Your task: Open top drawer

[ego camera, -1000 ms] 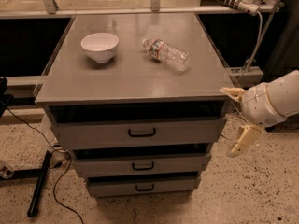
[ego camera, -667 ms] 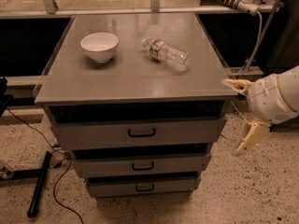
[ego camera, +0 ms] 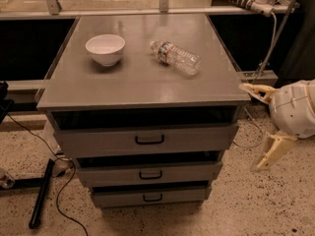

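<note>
At the right of the cabinet, clear of its side and touching nothing, the claw (ego camera: 250,128) hangs with its two pale fingers spread wide, one level with the worktop (ego camera: 138,85) edge and one pointing down toward the floor. Just under that edge sits the top drawer (ego camera: 98,141), a dark gap above its grey front. On the worktop lie a white bowl (ego camera: 105,48) and a toppled plastic bottle (ego camera: 175,58).

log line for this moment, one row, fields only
tool: open, right of cabinet, away from handle | top drawer: handle ungrasped | cabinet top: bowl, bottle on its side
</note>
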